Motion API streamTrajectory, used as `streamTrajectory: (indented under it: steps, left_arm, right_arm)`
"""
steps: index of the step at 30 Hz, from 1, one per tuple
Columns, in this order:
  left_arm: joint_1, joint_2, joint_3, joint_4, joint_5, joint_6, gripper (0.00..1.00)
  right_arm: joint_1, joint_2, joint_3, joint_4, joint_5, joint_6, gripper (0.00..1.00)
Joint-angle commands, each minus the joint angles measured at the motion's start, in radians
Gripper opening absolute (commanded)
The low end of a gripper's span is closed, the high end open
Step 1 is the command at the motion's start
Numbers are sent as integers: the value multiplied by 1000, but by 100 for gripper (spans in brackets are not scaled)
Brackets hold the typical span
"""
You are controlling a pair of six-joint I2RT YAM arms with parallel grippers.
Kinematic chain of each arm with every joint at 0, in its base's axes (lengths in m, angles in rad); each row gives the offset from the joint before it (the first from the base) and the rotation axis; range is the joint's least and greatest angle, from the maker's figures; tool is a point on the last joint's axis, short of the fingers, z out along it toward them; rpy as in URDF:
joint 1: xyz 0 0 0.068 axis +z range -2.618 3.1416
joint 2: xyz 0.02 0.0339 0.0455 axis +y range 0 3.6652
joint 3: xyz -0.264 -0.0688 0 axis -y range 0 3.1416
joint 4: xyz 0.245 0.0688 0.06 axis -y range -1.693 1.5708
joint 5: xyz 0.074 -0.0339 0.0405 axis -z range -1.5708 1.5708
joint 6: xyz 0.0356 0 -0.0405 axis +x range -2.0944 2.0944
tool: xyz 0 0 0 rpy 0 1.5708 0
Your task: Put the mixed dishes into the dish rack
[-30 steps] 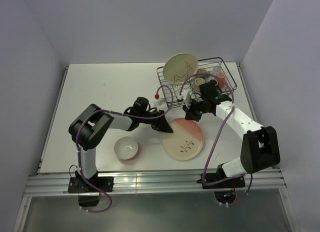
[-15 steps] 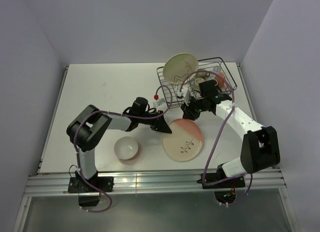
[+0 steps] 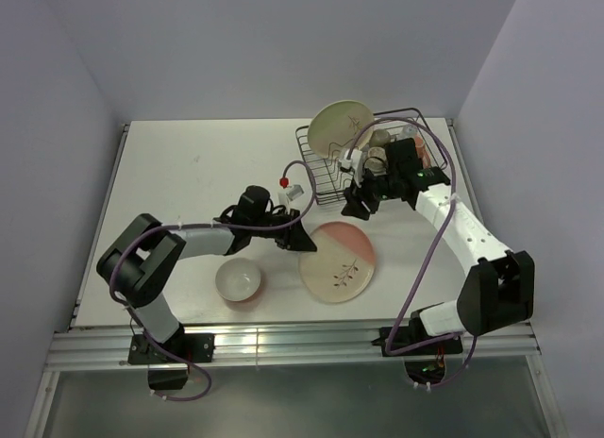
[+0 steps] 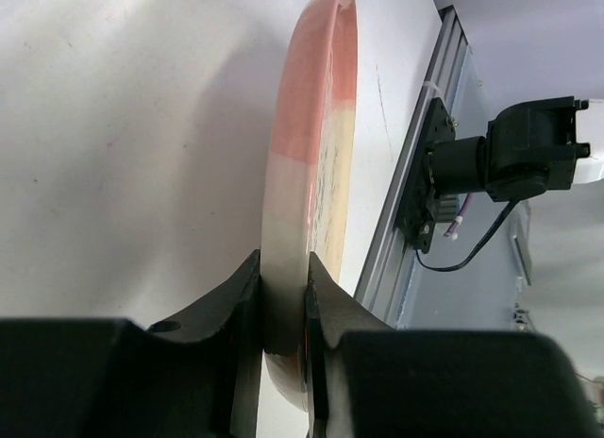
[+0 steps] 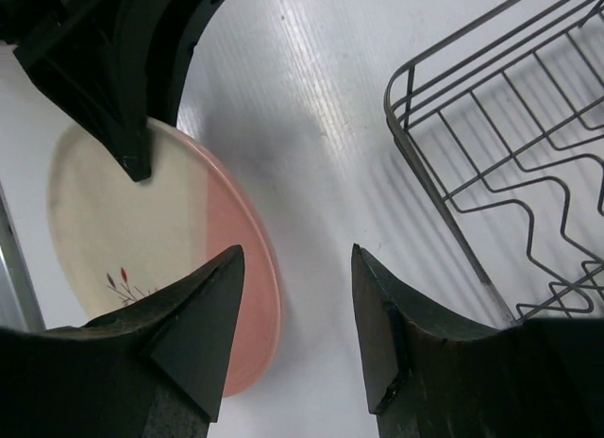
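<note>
1. The dish rack (image 3: 323,176) stands on the white surface (image 3: 189,174). A cream plate (image 3: 338,126) stands on edge in its far left corner.
2. Small cups (image 3: 381,137) sit in the rack's far right part, partly hidden by the right arm. Which cup is which cannot be told.
3. The cream-and-pink plate (image 3: 338,261) is outside the rack, just on the near side of its front wall, with the pink half toward the rack.
4. The left pincer (image 4: 283,279) is clamped narrow on that plate's rim, at the edge nearest the rack's front left corner, with one finger on each face.
5. The right pincer (image 5: 293,301) hangs wide with nothing between its fingers, over bare surface between the rack's front left corner and the plate.
6. The white bowl (image 3: 238,280) sits upright, well apart from the rack, to the near left beyond the plate.
</note>
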Motion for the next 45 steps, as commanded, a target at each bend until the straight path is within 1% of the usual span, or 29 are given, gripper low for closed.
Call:
streamTrajectory:
  steps: [1, 7, 10, 15, 21, 22, 28, 33, 37, 41, 45]
  left_arm:
    - [-21, -107, 11, 48, -9, 47, 0]
    - [-27, -175, 22, -55, -49, 113, 0]
    - [-28, -210, 40, -103, -62, 136, 0]
    - [-30, -265, 83, -156, -78, 168, 0]
    - [-30, -268, 183, -265, -78, 200, 0]
    - [-30, -270, 192, -276, -78, 203, 0]
    - [-28, -279, 255, -340, -67, 217, 0]
    - [-27, -290, 353, -399, -73, 248, 0]
    - [-10, -279, 452, -494, -96, 289, 0]
    - [36, -258, 548, -532, -102, 318, 0]
    - [91, -216, 637, -554, -90, 334, 0]
  right_arm:
    - [-42, -30, 60, -36, -99, 27, 57]
    - [-128, -9, 123, -25, -197, 114, 57]
    - [-177, -6, 150, -16, -224, 151, 57]
    - [-229, -26, 152, -16, -232, 159, 57]
    - [-244, -47, 132, -4, -252, 176, 57]
    - [-278, -50, 132, 7, -254, 183, 57]
    - [-332, -47, 173, 27, -310, 268, 57]
    - [-369, -34, 215, 30, -340, 308, 57]
    - [-379, -27, 233, 59, -335, 352, 57]
    - [-401, -29, 252, 88, -317, 403, 57]
    - [-430, -32, 239, 116, -335, 432, 57]
